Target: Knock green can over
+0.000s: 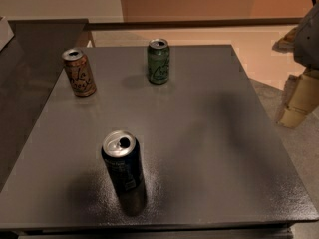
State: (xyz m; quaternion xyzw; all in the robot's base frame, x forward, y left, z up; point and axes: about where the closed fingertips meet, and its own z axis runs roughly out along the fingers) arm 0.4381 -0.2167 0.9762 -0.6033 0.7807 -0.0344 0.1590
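The green can (158, 61) stands upright near the far edge of the grey table (209, 133), a little left of the middle, with pale cursive lettering and a silver top. My gripper (297, 102) hangs at the right edge of the view, beyond the table's right side and well to the right of the green can. It touches nothing.
An orange-tan can (79, 72) stands upright at the far left of the table. A taller dark blue can (123, 171) stands upright near the front edge. A darker counter (30, 49) adjoins the table on the left. Floor lies to the right.
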